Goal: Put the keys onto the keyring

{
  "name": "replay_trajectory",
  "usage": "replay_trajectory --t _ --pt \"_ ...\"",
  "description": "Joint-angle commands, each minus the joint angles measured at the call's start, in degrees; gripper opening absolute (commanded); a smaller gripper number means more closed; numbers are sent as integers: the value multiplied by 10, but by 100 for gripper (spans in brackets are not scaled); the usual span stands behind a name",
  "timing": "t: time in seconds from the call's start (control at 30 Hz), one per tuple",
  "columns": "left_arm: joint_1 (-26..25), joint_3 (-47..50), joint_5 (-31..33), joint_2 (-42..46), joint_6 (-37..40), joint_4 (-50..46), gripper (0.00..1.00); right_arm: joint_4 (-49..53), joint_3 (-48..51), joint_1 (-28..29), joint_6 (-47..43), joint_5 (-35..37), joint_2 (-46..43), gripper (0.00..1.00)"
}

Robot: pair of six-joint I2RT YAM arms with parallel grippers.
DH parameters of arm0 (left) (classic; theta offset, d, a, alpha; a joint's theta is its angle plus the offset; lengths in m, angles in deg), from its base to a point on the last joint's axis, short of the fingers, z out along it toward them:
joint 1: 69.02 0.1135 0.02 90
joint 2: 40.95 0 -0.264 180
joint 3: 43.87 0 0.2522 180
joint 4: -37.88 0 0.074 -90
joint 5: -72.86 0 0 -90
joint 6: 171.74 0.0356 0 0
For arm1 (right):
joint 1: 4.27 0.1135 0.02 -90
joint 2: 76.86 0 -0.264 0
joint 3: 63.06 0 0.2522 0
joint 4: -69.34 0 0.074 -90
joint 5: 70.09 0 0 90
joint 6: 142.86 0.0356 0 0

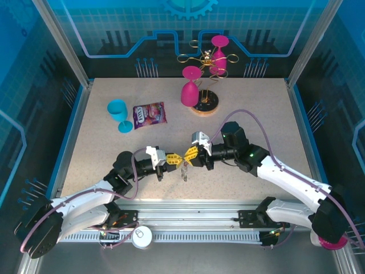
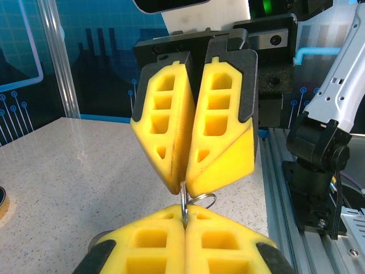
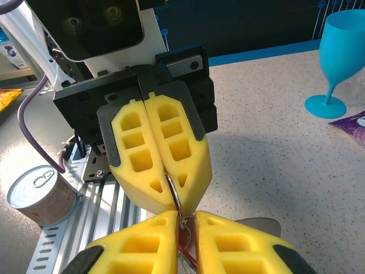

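You are pinching the keyring [image 2: 183, 201] with the left gripper at the frame's centre, above the bench [image 1: 256, 114]. The left gripper [image 1: 173, 160] is squeezing shut on its metal edge; the right gripper is part open. The key [image 3: 187, 254] is showing red between the right gripper's fingers. I am judging the threading unfinished.

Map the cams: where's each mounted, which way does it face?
Top external: above and behind the bases, looking down at the table; both arms show, left gripper and right gripper tip to tip.
Left wrist: on left arm, facing right; own fingers at bottom, right gripper opposite.
Right wrist: on right arm, facing left; own fingers at bottom, left gripper opposite.
Shared: both wrist views see the keyring pinched in the shut left gripper, with the right gripper part open.
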Motion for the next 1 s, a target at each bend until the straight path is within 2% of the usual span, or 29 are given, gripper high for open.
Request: replay_trajectory --t 0.0,0.4,0.43,0.5,0.63,0.83,0.9,0.97 --pt "-1 4 -18 -3 3 39 0 -18 -12 -3 6 -11 8 15" --pt "0 4 -22 -23 -10 85 0 -39 -8 2 17 -37 31 15" --pt "-1 5 -21 -27 -12 92 0 -38 -7 2 16 -43 35 13" --pt "-1 6 -19 -34 -15 104 0 -34 -9 2 11 -56 40 1" --pt "0 9 -1 -45 -23 118 0 2 -20 1 -5 -60 46 0" --pt "-1 6 51 -26 -16 25 1 74 -31 1 -39 -15 37 0" --pt "0 3 62 -18 -11 -10 9 98 -37 1 -48 -5 38 0" --pt "-1 1 67 -15 -4 -41 12 115 -44 1 -53 2 40 0"
